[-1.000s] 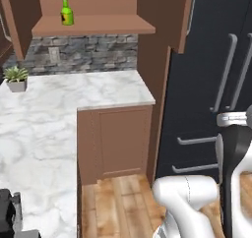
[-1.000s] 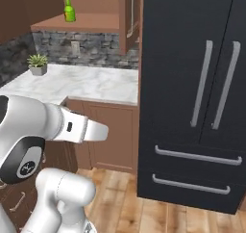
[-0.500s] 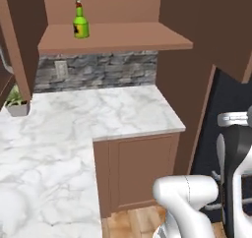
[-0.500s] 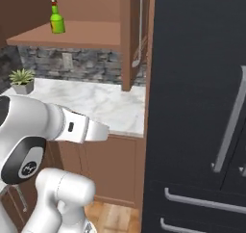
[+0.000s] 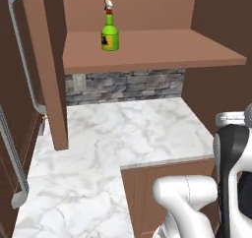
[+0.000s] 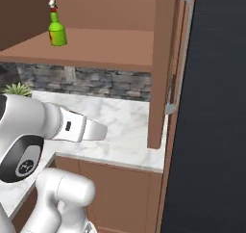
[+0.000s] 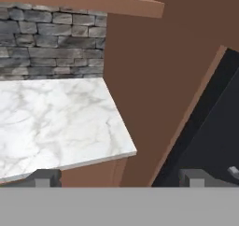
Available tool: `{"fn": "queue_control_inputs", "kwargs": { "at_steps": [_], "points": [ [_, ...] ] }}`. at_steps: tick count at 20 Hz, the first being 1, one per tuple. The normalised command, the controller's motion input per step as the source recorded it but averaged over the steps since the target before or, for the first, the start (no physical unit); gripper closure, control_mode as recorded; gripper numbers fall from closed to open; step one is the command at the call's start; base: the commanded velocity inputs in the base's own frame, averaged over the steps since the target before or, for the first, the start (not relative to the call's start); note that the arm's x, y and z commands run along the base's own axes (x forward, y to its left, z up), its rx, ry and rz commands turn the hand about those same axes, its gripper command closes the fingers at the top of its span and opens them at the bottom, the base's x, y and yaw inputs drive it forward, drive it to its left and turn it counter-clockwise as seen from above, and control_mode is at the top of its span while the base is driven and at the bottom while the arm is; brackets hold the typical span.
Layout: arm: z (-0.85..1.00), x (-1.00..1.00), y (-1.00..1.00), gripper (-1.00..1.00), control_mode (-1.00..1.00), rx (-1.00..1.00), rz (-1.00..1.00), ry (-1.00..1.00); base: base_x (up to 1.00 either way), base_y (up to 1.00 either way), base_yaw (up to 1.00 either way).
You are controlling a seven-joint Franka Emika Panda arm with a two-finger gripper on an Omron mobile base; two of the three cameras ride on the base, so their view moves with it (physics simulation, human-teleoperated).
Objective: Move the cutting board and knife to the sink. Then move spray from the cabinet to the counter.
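The green spray point(image 5: 109, 33) stands upright about midway between the front and back of the brown cabinet shelf point(image 5: 157, 52), left of its middle. From the other side the spray point(image 6: 56, 31) shows at the shelf's point(image 6: 105, 46) far left. Below lies the white marble counter point(image 5: 123, 133). In the hand view my gripper point(image 7: 120, 178) is open with nothing between its fingertips point(image 7: 46, 177), hovering high in front of the counter, at about the shelf's height. The cutting board, knife and sink are out of view.
An open cabinet door point(image 5: 49, 60) hangs at the shelf's left and another door point(image 6: 163, 58) at its right, beside the black fridge point(image 6: 216, 107). A stone backsplash point(image 5: 128, 84) runs behind the counter. A small plant point(image 6: 17, 88) sits at the far left.
The whole picture has shifted: the base has driven closer to the cabinet, so shelf, spray and counter look larger and nearer. The gripper stays open.
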Motion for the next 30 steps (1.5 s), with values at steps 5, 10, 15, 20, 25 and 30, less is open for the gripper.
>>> {"fn": "queue_control_inputs", "kwargs": {
  "at_steps": [5, 10, 15, 20, 25, 30],
  "points": [
    [0.00, 0.00, 0.00, -1.00, 1.00, 0.00, 0.00, 0.00, 0.71, 0.03, 0.42],
    [0.00, 0.00, 0.00, -1.00, 1.00, 0.00, 0.00, 0.00, 0.26, 0.00, 0.47],
    [0.00, 0.00, 0.00, -1.00, 1.00, 0.00, 0.00, 0.00, 0.00, 0.04, 0.27],
    [0.00, 0.00, 0.00, -1.00, 1.00, 0.00, 0.00, 0.00, 0.00, 0.27, 0.12],
    [0.00, -0.03, 0.14, -1.00, -1.00, 0.00, 0.14, -0.01, -0.05, 0.25, 0.12],
    [0.01, -0.16, 0.39, -1.00, -1.00, 0.00, 0.29, -0.01, 0.00, 0.00, 0.00]
  ]
}}
